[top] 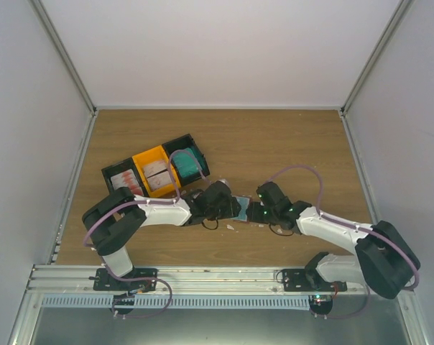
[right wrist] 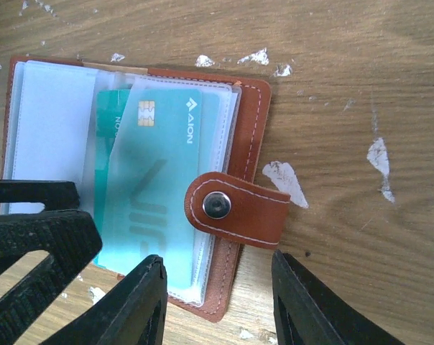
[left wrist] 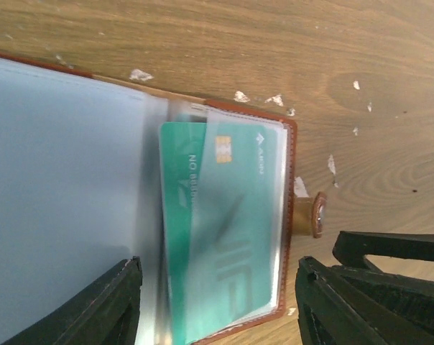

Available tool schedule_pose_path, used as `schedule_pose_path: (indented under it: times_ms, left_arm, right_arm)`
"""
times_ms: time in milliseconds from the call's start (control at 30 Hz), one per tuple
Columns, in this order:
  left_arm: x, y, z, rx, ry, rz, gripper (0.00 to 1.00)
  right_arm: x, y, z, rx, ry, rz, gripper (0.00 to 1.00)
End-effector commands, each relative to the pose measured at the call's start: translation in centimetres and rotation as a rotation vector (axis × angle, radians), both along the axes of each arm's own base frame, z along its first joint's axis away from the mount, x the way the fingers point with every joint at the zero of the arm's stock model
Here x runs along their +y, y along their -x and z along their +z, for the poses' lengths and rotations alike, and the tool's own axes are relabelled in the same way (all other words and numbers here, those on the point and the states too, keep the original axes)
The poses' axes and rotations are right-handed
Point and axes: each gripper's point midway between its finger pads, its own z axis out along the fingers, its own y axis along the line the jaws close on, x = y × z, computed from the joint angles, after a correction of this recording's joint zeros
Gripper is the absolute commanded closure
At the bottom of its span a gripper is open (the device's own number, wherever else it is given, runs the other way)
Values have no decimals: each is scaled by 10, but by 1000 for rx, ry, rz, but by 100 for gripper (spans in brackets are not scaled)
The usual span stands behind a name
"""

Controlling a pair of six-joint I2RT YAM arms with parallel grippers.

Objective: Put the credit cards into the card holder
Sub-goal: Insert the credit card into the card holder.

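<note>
The reddish-brown card holder point(top: 242, 208) lies open on the table between my two grippers. A teal credit card point(left wrist: 224, 230) sits partly inside one of its clear sleeves, and its tab point(left wrist: 312, 214) sticks out to the side. My left gripper point(left wrist: 217, 305) is open just above the holder, its fingers straddling the sleeve with the card. In the right wrist view the holder point(right wrist: 251, 122), the teal card point(right wrist: 159, 172) and the snap tab point(right wrist: 238, 208) show clearly. My right gripper point(right wrist: 220, 305) is open over the holder's tab edge and holds nothing.
A row of black and orange bins point(top: 139, 159) stands behind the left arm with red-marked cards point(top: 122, 181), whitish cards point(top: 158, 177) and teal cards point(top: 188, 164). Tiny white scraps point(right wrist: 285, 180) dot the wood around the holder. Grey walls enclose the table.
</note>
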Motion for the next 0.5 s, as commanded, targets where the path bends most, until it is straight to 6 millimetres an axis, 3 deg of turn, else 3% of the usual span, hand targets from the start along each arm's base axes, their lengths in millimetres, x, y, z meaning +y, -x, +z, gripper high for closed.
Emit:
schedule_pose_path:
  times_ms: [0, 333, 400, 467]
  left_arm:
    - [12, -10, 16, -58, -72, 42, 44]
    - [4, -26, 7, -64, -116, 9, 74]
    - [4, -28, 1, -51, -132, 11, 73]
    - [1, -29, 0, -46, -125, 3, 62]
  right_arm:
    - [3, 1, -5, 14, -24, 6, 58]
    - [4, 5, -23, 60, -8, 9, 66]
    - [5, 5, -25, 67, -9, 15, 67]
    - [6, 6, -27, 72, -12, 19, 67]
